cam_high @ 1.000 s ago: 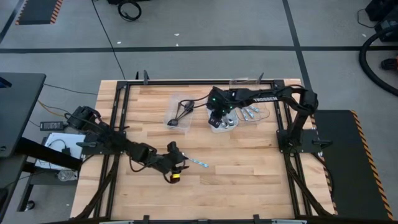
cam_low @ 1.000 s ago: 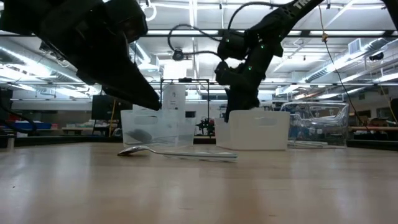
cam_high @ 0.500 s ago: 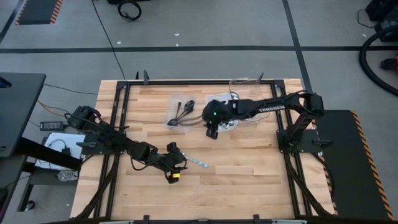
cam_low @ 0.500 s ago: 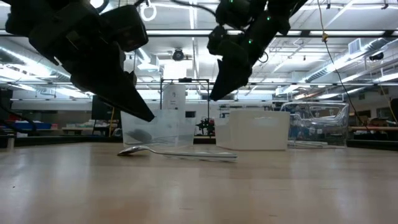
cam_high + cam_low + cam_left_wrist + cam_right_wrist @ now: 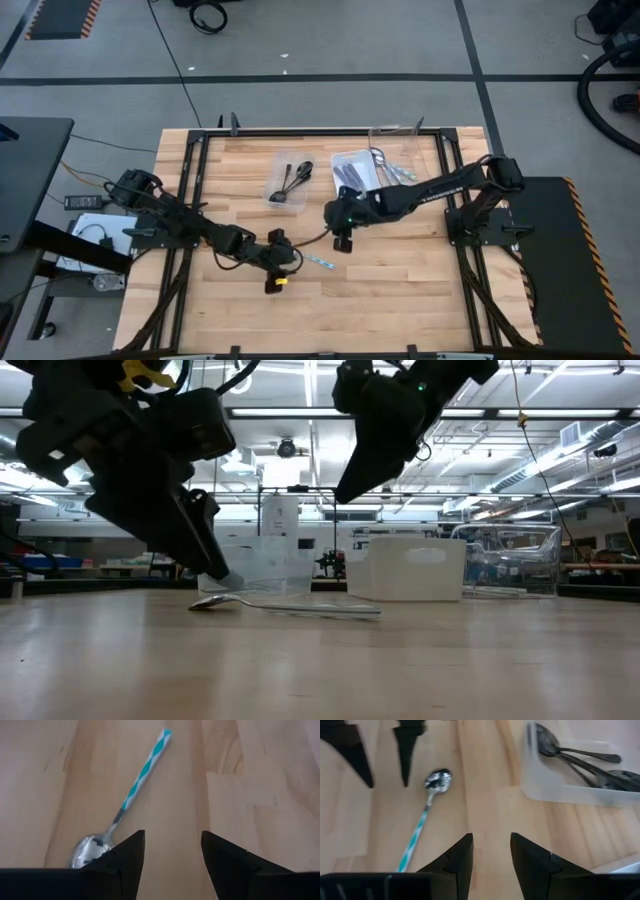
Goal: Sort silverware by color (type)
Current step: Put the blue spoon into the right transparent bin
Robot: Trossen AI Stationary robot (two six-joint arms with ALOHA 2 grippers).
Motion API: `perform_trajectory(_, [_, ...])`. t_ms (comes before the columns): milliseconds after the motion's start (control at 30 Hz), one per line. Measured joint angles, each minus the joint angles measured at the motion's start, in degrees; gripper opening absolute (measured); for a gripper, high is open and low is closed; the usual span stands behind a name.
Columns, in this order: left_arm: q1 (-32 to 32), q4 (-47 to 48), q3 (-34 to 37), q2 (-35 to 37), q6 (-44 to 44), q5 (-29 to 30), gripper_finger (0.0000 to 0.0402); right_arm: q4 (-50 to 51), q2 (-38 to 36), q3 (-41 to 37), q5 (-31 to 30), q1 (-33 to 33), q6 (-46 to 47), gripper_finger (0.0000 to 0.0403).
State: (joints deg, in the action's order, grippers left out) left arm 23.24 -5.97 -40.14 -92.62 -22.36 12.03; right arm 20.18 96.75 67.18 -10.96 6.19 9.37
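Left wrist view is showing you the teal-striped spoon lying flat on the bare wood of the table, with its bowl just beside one of the left gripper's fingers. The fingers are spread wide and holding nothing. I judge the gripper is sitting low over the bowl end because it is getting ready to pinch the spoon there.

In the high view, you are seeing this spoon alone near the middle of the table, a little toward the near edge. The right gripper is hanging just beyond the spoon, also spread and empty. Probably it is waiting close by so it can receive or help, but this is only my guess.

Going farther, the clear tray is standing toward the far edge, left of the centre, and it is holding the dark spoons lying together. To its right the white tray is holding some spoons too, but you cannot tell their colour well. Nearest the far right corner, another clear tray is holding shiny pieces that I take for silver spoons.

The striped spoon is looking like the only piece not yet sorted.
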Motion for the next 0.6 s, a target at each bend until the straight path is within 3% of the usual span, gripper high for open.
perform_trajectory(400, [-0.13, -0.21, 0.00, 0.00, 14.20, -0.05, 0.0203, 0.02, 0.04, 0.00, -2.68, 8.65, 2.84, 0.0140])
perform_trajectory(600, [-2.22, -3.07, 0.00, 0.00, 14.08, 0.51, 0.0203, 0.04, 0.55, 0.00, -3.76, 12.38, 5.68, 0.0140])
